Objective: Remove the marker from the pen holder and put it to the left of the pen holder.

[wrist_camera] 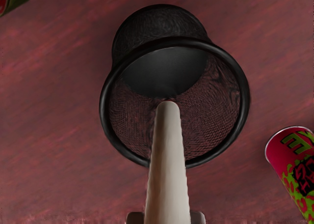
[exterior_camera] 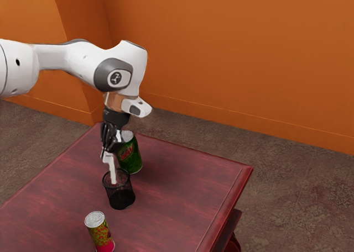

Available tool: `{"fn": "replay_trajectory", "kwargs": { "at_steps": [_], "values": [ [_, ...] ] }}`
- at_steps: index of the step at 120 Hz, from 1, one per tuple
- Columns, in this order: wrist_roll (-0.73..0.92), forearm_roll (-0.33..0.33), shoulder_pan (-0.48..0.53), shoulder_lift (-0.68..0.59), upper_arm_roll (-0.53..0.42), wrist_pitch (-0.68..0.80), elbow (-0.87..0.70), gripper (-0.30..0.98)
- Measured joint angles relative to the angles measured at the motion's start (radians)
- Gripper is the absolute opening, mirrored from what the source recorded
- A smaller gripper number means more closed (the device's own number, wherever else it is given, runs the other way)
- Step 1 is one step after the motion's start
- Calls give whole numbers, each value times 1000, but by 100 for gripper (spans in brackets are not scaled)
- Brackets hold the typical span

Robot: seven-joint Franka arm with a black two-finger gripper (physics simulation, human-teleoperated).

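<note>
The hand (wrist_camera: 166, 217) grips the marker (wrist_camera: 168, 160) above the pen holder (exterior_camera: 121, 200), a sensible hold on something probably light, stiff and slightly slippery.

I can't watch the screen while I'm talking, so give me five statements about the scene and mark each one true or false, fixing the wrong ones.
1. The hand is gripping the marker. True.
2. The pen holder stands upright on the table. True.
3. The marker lies flat on the table. False: the hand has it, with its lower end at the pen holder's mouth.
4. The green can and the pink-and-green can both stand on the table. True.
5. The pen holder is solid white. False: it is black, with mesh sides.
</note>
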Motion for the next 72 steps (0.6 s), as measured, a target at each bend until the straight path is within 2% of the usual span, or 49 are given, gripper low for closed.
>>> {"fn": "replay_trajectory", "kwargs": {
  "at_steps": [18, 32, 51, 72],
  "values": [
    [-14, -1, 19, -82, 1, -56, -1, -8],
    [-18, 3, 77, -101, 3, -102, -1, -8],
    [-22, 55, 153, -10, 11, -142, -1, -8],
    [-25, 142, 166, 88, 30, -184, 2, -6]
  ]
}}
